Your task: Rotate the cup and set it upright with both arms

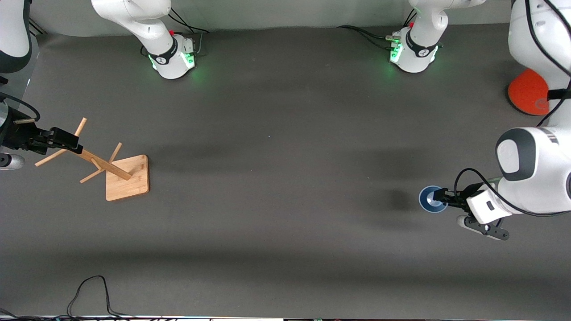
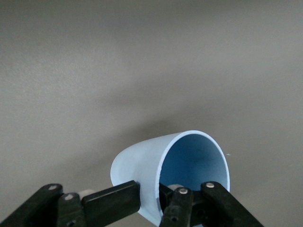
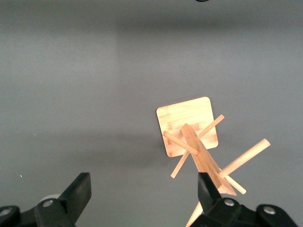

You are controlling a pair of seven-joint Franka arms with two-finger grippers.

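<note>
**Cup pinched by left gripper, right gripper wide over rack**

Pale blue cup (image 1: 432,199) held up off the surface (image 1: 276,214), near the left arm's end, mouth facing the front camera. In the left wrist view, cup (image 2: 156,175) tilted on its side, blue inside showing. Left gripper (image 1: 442,196) clamped on the rim: jaws pinching the cup wall, one finger (image 2: 111,201) outside, the other inside the mouth. Orange-red object (image 1: 528,91) on the surface at the same end, farther from the front camera, partly hidden by the arm. Right gripper (image 1: 67,140) at the right arm's end, over the wooden peg rack (image 1: 127,176); jaws spread wide, nothing between them, rack post close by. Black cable (image 1: 89,294) along the near edge.
</note>
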